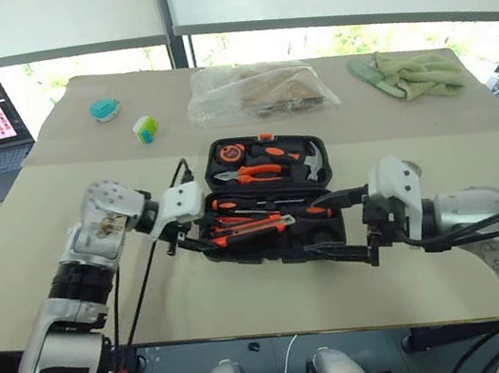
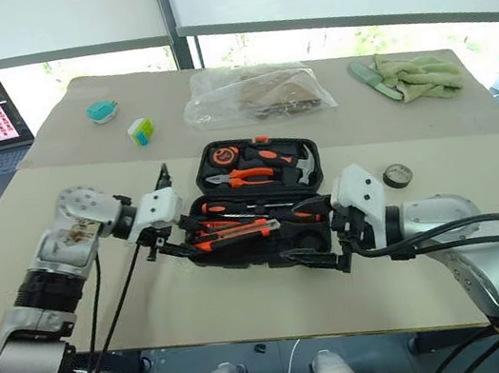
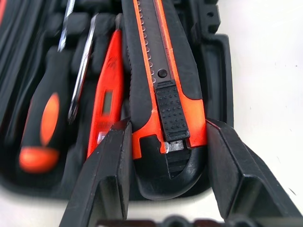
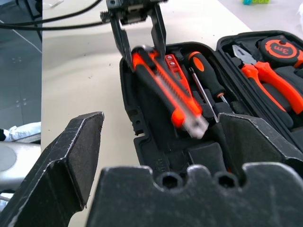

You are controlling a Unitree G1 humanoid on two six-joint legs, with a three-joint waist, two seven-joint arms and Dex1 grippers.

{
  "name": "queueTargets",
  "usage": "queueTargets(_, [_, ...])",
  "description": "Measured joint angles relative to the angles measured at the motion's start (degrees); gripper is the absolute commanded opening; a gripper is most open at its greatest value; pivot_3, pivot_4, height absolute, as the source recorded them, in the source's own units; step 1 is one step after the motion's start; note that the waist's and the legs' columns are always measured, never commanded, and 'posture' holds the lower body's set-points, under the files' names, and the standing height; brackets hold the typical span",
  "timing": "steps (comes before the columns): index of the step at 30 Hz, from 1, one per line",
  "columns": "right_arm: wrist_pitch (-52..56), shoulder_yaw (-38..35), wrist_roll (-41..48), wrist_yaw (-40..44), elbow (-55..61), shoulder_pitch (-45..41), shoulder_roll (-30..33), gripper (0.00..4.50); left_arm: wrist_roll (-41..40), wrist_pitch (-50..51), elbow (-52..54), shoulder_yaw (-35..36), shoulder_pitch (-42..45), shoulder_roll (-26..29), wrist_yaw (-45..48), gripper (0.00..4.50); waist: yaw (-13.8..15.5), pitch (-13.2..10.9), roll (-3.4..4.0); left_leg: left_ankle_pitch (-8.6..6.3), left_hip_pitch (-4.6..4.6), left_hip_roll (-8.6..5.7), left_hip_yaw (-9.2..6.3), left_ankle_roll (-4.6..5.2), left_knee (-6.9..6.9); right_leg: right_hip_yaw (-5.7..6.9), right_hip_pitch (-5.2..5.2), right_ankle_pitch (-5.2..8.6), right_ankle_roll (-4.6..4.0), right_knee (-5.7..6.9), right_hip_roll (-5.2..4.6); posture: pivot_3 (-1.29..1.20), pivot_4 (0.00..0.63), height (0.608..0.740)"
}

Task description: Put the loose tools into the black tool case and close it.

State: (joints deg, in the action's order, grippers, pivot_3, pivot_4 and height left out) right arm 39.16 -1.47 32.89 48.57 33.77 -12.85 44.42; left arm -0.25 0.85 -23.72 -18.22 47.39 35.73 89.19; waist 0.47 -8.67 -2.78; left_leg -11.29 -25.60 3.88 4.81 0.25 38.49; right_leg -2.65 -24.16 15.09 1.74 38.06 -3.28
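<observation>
One loose tool is in hand: the orange-and-black utility knife [image 3: 163, 99] is held slanted over the front half of the open black moulded-plastic tool case [image 1: 279, 244], its butt end between the fingers of the left gripper [image 1: 190, 245], which are closed onto its sides. Beside it in the slots sit a slim all-orange screwdriver [image 3: 106, 99] and a black-and-orange-handled screwdriver [image 3: 45, 113]. The rear half holds the orange-handled pliers [image 1: 261, 171] and the steel-headed hammer [image 1: 316, 161]. The case sits mid-bench on the beige bench [image 1: 252, 312]. The right gripper [image 1: 343, 223] stands released, fingers spread wide at the case's right end, one finger on either side of the front half and holding nothing. A small dark grey tape roll [image 2: 397, 176] is loose on the bench, near the right arm.

The step looks like seating the knife: it is still held just above the tray, not down in its recess. The next move likely calls for pressing it flat and letting go, then fetching the tape roll before the lid comes over.
</observation>
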Motion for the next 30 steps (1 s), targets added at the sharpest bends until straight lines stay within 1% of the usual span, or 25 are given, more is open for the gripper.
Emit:
queueTargets(4, [0.31, -1.12, 0.20, -1.28, 1.06, 1.43, 0.00, 4.50, 0.64, -4.83, -1.13, -1.70, 0.42, -0.69, 0.89, 1.74, -0.06, 0.00, 0.00, 0.00, 0.01, 0.00, -0.01, 0.00, 0.01, -0.01, 0.01, 0.00, 0.00, 0.01, 0.00, 0.00, 0.150, 0.740])
queueTargets(8, [0.34, -1.81, 1.19, -1.75, 2.37, 2.63, 0.00, 4.50, 2.87, -9.76, -4.65, -3.39, 3.56, -1.60, 0.95, 1.74, 0.12, 0.00, 0.01, -0.01, 0.00, -0.01, -0.02, 0.02, 0.11, -0.01, 0.06, 0.00, 0.03, 0.00, 0.00, 0.00, 0.150, 0.740])
queueTargets(13, [0.36, -1.91, 1.81, -3.07, 3.01, 3.21, 0.00, 4.50, 4.34, -12.00, -9.52, -4.10, 5.68, -3.21, 1.24, 1.74, 0.11, 0.00, 0.00, -0.02, -0.02, -0.01, -0.04, 0.03, 0.13, 0.00, 0.06, 0.00, 0.03, 0.01, 0.00, 0.00, 0.150, 0.740])
queueTargets(15, [0.36, -1.91, 1.98, -3.49, 3.01, 3.21, 0.00, 4.50, 4.53, -12.29, -10.29, -4.19, 6.36, -3.29, 1.87, 2.74, 0.10, 0.00, 0.01, -0.02, -0.02, -0.01, -0.04, 0.04, 0.14, 0.00, 0.06, 0.00, 0.03, 0.01, 0.00, 0.00, 0.150, 0.740])
queueTargets(17, [0.36, -1.88, 2.01, -3.75, 3.01, 3.19, -0.01, 4.50, 4.13, -11.88, -10.69, -4.27, 6.63, -3.08, 2.19, 3.25, 0.09, 0.00, 0.00, -0.02, -0.04, 0.00, -0.05, 0.04, 0.14, 0.00, 0.04, 0.00, 0.03, 0.01, 0.00, 0.00, 0.150, 0.740])
queueTargets(19, [0.36, -1.83, 2.03, -3.84, 3.01, 3.13, -0.01, 4.50, 1.71, -9.82, -9.70, -4.98, 6.98, -1.70, 2.52, 3.98, -0.10, 0.00, 0.01, -0.03, -0.04, 0.00, -0.07, 0.05, 0.14, 0.00, 0.04, 0.00, 0.03, 0.01, 0.01, 0.00, 0.150, 0.740])
queueTargets(21, [0.36, -1.67, 2.03, -3.92, 2.98, 3.04, -0.01, 4.50, -1.48, -6.42, -7.99, -5.96, 7.39, -0.63, 2.97, 4.47, -0.19, -0.01, 0.02, -0.03, -0.05, 0.00, -0.09, 0.05, 0.14, 0.00, 0.04, 0.00, 0.04, 0.02, 0.01, 0.00, 0.150, 0.740])
queueTargets(25, [0.36, -1.19, 2.01, -4.09, 2.82, 2.45, -0.09, 4.50, -6.65, -0.19, -6.44, -6.35, 10.48, 0.32, 3.11, 4.47, -0.18, -0.01, 0.02, -0.03, -0.05, -0.01, -0.11, 0.05, 0.21, 0.01, 0.07, 0.01, 0.06, 0.03, 0.01, 0.00, 0.150, 0.740])
queueTargets(27, [0.36, -1.15, 2.00, -4.17, 2.81, 2.22, -0.08, 4.50, -6.81, 0.60, -6.55, -5.62, 11.30, -0.04, 3.10, 3.91, -0.11, -0.01, 0.03, -0.03, -0.04, -0.03, -0.10, 0.05, 0.21, 0.01, 0.09, 0.02, 0.08, 0.02, 0.00, 0.00, 0.150, 0.740])
queueTargets(28, [0.36, -1.14, 2.00, -4.20, 2.77, 2.22, -0.08, 4.50, -6.78, 0.51, -7.01, -5.23, 11.30, -0.62, 3.06, 3.73, -0.06, -0.01, 0.03, -0.03, -0.04, -0.03, -0.10, 0.05, 0.22, 0.02, 0.09, 0.01, 0.08, 0.02, 0.00, 0.00, 0.150, 0.740])
queueTargets(30, [0.36, -1.07, 2.00, -4.28, 2.74, 2.19, -0.09, 4.50, -6.50, 0.27, -8.39, -5.18, 11.21, -2.39, 2.96, 2.99, 0.08, -0.01, 0.03, -0.03, -0.06, -0.03, -0.10, 0.05, 0.23, 0.02, 0.08, 0.01, 0.08, 0.02, 0.00, 0.00, 0.150, 0.740])
